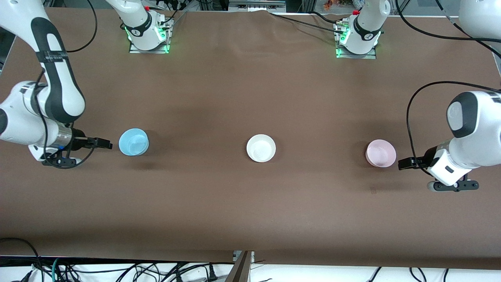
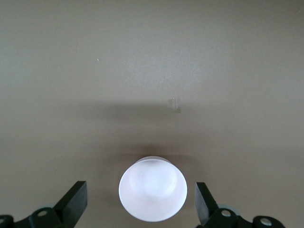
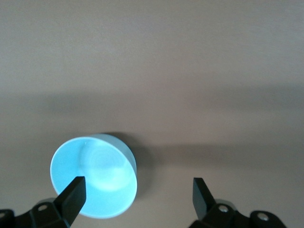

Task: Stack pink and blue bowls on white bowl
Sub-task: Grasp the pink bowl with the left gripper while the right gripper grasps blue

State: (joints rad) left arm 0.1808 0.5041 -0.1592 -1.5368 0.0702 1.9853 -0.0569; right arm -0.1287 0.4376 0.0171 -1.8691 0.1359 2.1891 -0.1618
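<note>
Bowls sit in a row across the brown desk (image 1: 250, 98), well apart from one another: the blue bowl (image 1: 134, 142) toward the right arm's end, the white bowl (image 1: 261, 148) in the middle, and the pink bowl (image 1: 381, 153) toward the left arm's end. All three stand upright and separate, none stacked.

The right gripper (image 1: 105, 144) hangs just beside the blue bowl, on the side away from the white bowl. Its fingers (image 3: 72, 195) are spread wide and hold nothing; in the right wrist view one finger overlaps the bowl's rim, but whether it touches cannot be told.

The left gripper (image 1: 405, 163) hangs just beside the pink bowl. Its fingers (image 2: 75, 200) are also spread wide and empty, with the pink bowl showing between them, clear of both.
</note>
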